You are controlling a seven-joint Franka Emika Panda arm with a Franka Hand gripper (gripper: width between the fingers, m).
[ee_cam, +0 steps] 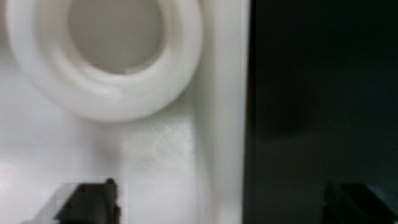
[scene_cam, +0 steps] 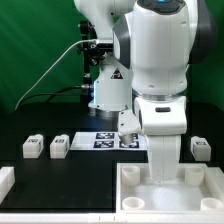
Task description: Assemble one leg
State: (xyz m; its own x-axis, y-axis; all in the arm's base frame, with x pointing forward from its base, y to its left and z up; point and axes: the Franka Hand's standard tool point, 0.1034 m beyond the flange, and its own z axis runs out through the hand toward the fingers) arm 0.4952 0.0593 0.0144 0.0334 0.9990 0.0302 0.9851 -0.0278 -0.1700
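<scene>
The large white rimmed tray (scene_cam: 130,195) lies at the front on the exterior view's right. My gripper (scene_cam: 163,178) reaches straight down into it. In the wrist view the gripper (ee_cam: 222,205) is open, and its dark fingertips (ee_cam: 89,203) stand wide apart with nothing between them. They straddle the tray's rim (ee_cam: 222,110), with the black table on one side. A round raised white ring (ee_cam: 107,95) on the tray floor lies just ahead. Two legs (scene_cam: 33,147) (scene_cam: 59,147) sit on the table at the left, and one leg (scene_cam: 200,149) at the right. None is held.
The marker board (scene_cam: 105,139) lies mid-table behind my arm. A small white tagged block (scene_cam: 127,122) shows beside it. Another white piece (scene_cam: 5,181) sits at the front left edge. The arm's base (scene_cam: 108,85) and cables stand at the back.
</scene>
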